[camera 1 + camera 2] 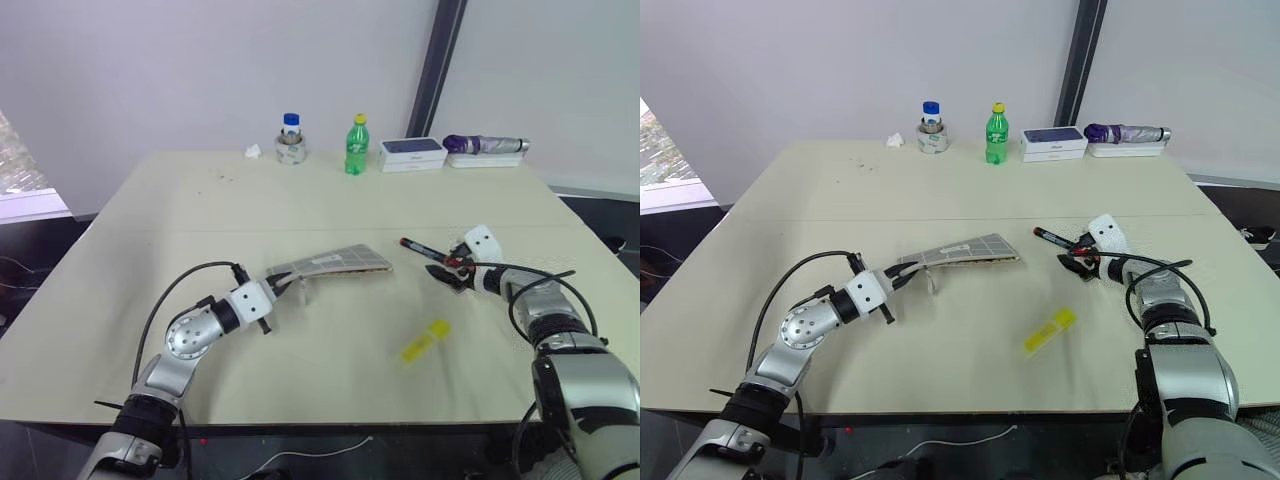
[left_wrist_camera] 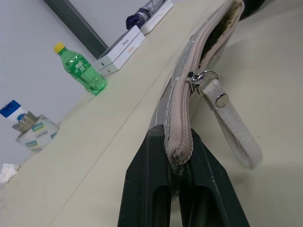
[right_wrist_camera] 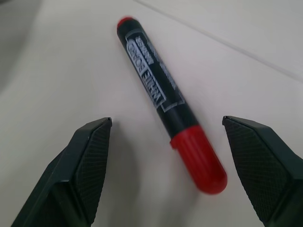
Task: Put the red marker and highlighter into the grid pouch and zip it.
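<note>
Left eye view, lower centre: the highlighter (image 1: 425, 341) lies loose on the bench (image 1: 200, 200), untouched. Left of centre, the left hand (image 1: 284, 284) is clenched on the zipper end of the grid pouch (image 1: 335, 263), lifting its mouth part-open. At centre right, the right hand (image 1: 440, 274) stands released, fingers spread either side of the red marker (image 3: 170, 104), not gripping. Neither pen is inside and the zip is undone, so nearly everything remains. The pouch's interior is hard to make out.

I see a big table (image 1: 200, 220) with the red marker (image 1: 418, 247) by my right gripper (image 1: 447, 271) and the highlighter (image 1: 425, 340) nearer me.
</note>
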You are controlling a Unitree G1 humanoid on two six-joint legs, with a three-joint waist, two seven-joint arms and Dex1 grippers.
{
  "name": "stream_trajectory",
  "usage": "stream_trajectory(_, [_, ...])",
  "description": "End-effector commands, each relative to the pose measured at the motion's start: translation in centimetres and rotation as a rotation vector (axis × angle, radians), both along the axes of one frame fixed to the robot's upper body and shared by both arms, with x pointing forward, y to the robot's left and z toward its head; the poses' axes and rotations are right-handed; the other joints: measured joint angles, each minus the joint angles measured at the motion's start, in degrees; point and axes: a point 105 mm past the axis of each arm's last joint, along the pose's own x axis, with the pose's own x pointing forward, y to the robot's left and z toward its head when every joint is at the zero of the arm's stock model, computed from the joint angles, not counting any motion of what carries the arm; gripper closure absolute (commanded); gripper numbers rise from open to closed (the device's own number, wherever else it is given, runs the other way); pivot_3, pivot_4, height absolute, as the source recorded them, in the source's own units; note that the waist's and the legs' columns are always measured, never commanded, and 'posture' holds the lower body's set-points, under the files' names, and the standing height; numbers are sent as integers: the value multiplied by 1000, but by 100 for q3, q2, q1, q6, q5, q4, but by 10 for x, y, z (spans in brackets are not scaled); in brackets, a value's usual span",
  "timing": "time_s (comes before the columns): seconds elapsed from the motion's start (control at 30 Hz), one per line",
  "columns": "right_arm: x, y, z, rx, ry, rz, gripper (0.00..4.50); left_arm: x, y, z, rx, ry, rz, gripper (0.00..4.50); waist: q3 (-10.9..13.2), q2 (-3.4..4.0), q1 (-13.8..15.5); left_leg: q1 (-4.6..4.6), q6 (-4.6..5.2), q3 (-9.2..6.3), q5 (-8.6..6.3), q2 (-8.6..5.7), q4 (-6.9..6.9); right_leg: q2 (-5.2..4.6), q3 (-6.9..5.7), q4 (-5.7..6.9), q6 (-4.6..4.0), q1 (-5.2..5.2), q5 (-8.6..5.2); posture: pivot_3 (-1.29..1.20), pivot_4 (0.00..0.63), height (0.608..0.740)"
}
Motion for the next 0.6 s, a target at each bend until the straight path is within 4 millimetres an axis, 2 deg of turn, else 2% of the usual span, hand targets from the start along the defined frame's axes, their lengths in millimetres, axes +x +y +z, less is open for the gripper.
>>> stream_trajectory(0.03, [2,3,1,87,40,-15,1156,-2,0,14,-17,-51,-1,4500,0,-1,-2,0,0,0,0,0,1,0,0,0,0,0,0,0,150,740])
stream_trajectory(0.1, [2,5,-1,104,44,-17,1939,-2,0,15,-17,-55,2,4500,0,-1,1,1,0,0,0,0,2,0,0,1,0,2,0,0,150,740])
stream_trajectory(0.23, [1,5,2,80,24,1,4072,-2,2,15,-18,-59,11,4500,0,-1,11,1,0,-1,0,-1,5,-1,-1,1,0,4,0,0,150,740])
stream_trajectory(0.4, [0,5,16,107,-31,37,4165,-4,1,13,-19,-54,8,4500,0,0,9,0,1,-1,-1,-1,3,-2,0,1,0,3,0,0,150,740])
stream_trajectory(0.5, [-6,24,44,123,-150,185,4165,-4,0,14,-29,-51,11,4500,0,1,13,-2,1,0,0,-1,2,-2,-1,0,0,1,0,0,150,740])
stream_trajectory(0.6, [-31,47,72,111,-256,332,4165,-4,0,16,-40,-46,12,4500,0,1,28,-6,1,-1,-1,-1,1,-3,0,1,1,-4,0,0,150,740])
